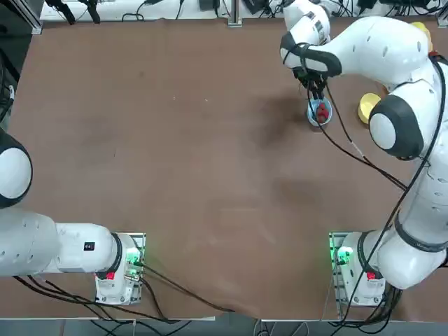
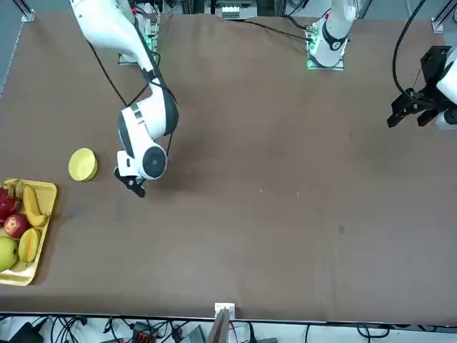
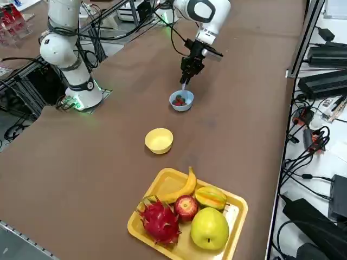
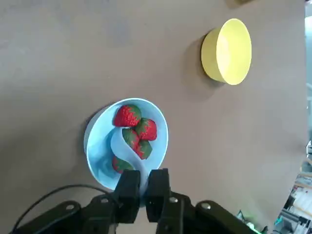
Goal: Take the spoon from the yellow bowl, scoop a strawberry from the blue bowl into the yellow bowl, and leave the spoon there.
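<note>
Right gripper (image 4: 144,176) pinches the spoon, over the blue bowl. The blue bowl (image 4: 100,141) is set in from the edges, well apart from the yellow bowl (image 4: 210,56) nearer the right edge. The spoon (image 4: 123,146) is out and dips among the strawberries (image 4: 127,116); scooping, carrying one over and leaving the spoon seem left.

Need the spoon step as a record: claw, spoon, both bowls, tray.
claw: right claw, shut on spoon, above the blue bowl's rim
spoon: pale blue spoon, head inside blue bowl
blue bowl: blue bowl, strawberries inside
yellow bowl: yellow bowl, no spoon, no strawberry
tray: yellow tray, fruit
</note>
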Controlling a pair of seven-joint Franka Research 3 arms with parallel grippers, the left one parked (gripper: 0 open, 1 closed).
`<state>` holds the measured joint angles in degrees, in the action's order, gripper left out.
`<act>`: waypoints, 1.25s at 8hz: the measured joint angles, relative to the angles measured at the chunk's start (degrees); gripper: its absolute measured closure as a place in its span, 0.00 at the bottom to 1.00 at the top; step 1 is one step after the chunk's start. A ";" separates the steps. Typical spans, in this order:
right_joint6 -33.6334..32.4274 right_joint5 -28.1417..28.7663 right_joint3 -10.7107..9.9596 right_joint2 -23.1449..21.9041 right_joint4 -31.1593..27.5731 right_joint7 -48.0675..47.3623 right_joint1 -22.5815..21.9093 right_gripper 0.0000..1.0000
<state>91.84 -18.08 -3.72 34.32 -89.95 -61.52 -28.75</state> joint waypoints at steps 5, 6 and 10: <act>-1.29 -1.28 -0.01 2.13 1.73 1.79 -2.20 0.89; -1.72 -1.44 -0.03 2.79 2.49 1.97 -2.50 0.89; -2.52 -1.57 -0.06 3.49 3.26 2.88 -3.17 0.89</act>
<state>89.32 -19.66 -3.78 37.81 -86.69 -58.64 -31.92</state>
